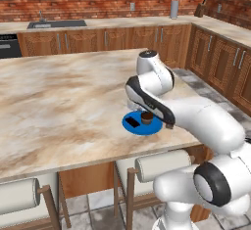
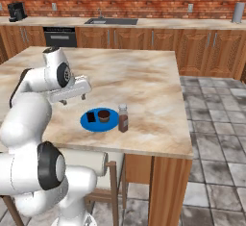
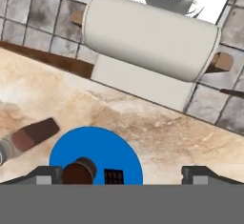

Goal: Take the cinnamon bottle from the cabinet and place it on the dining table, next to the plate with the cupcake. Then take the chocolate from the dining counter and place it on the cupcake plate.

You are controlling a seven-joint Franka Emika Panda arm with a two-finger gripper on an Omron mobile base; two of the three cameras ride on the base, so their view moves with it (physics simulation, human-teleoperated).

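Observation:
A blue plate (image 2: 101,126) lies near the front edge of the marble dining table (image 2: 144,85). On it stand a brown cupcake (image 2: 104,116) and a small dark chocolate (image 2: 91,117). The cinnamon bottle (image 2: 123,118), brown with a pale cap, stands upright just right of the plate. My gripper (image 2: 73,100) hovers open above the table, left of the plate, holding nothing. In the hand view the plate (image 3: 95,144), cupcake (image 3: 78,170), chocolate (image 3: 113,176) and the bottle (image 3: 28,136) sit low between and beside my open gripper (image 3: 124,175). The plate (image 1: 147,127) also shows under my forearm.
Stools with white padded backs (image 1: 162,165) (image 1: 17,197) are tucked under the table's near edge; one stool back (image 3: 152,37) is below the hand. Wooden cabinets and a counter with a sink (image 2: 111,21) line the far wall. Tiled floor lies to the right.

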